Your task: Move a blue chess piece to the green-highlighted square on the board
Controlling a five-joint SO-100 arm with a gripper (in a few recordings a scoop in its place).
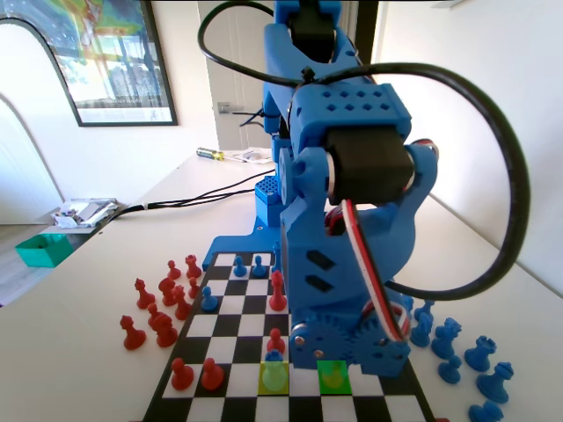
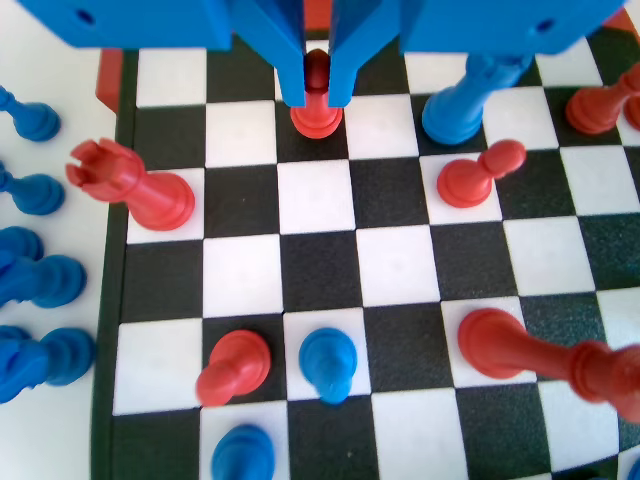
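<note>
My gripper (image 2: 316,95) is down at the camera end of the board (image 2: 320,195). Its jaws are shut at the head of a red pawn (image 2: 316,118) that still stands on its square. In the fixed view that pawn stands on the green-highlighted square (image 1: 324,389), tinted green, under my blue arm (image 1: 343,264). Two squares away a blue piece (image 2: 455,110) stands on the paler yellow-green square (image 1: 274,380). A small blue pawn (image 2: 328,362) stands upright further down the board, apart from the gripper.
Several blue pieces (image 1: 466,352) stand off the board, at the left of the wrist view (image 2: 40,280). Red pieces (image 1: 158,308) crowd the other side. A red rook (image 2: 130,185) and a tall red piece (image 2: 540,355) stand on board squares. A red pawn (image 2: 478,175) stands near the jaws.
</note>
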